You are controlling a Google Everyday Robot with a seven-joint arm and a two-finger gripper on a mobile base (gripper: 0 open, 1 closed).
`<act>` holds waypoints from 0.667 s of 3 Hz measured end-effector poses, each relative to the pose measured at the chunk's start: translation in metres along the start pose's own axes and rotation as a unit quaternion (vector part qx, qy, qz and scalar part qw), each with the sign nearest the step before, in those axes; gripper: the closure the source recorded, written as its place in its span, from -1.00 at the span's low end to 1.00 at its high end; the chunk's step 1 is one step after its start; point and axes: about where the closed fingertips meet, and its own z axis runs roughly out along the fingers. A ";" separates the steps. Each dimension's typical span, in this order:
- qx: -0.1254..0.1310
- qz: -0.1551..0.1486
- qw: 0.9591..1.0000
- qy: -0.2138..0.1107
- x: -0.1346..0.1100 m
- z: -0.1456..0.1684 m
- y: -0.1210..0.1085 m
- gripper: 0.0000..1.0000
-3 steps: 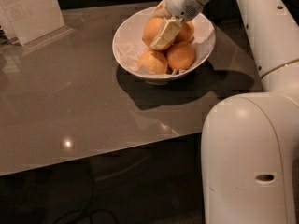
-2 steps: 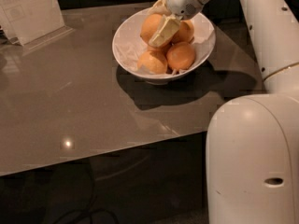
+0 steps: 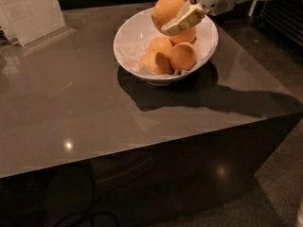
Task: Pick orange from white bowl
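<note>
My gripper (image 3: 176, 8) reaches in from the top right and is shut on the orange (image 3: 166, 9), the largest, light-orange fruit. It holds the orange lifted above the far part of the white bowl (image 3: 130, 39). One cream finger (image 3: 185, 19) crosses the front of the fruit, the other lies behind its top. Four smaller, deeper-orange fruits stay in the bowl: one at the front left (image 3: 154, 61), one at the front right (image 3: 183, 56), one in the middle, and one at the back (image 3: 185, 36) partly hidden under the finger.
The bowl stands on a glossy grey-brown table (image 3: 85, 108). A white sign holder (image 3: 28, 11) stands at the table's back left. The table's front edge runs diagonally across the lower view, with dark floor (image 3: 213, 183) beyond it.
The gripper has risen with the large orange, lifting it off the pile of smaller fruits to above the bowl's rim. The white arm casing has left the lower right.
</note>
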 end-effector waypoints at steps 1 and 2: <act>0.062 -0.013 0.996 -0.062 -0.045 -0.026 0.017 1.00; 0.097 -0.001 0.992 -0.083 -0.061 -0.045 0.057 1.00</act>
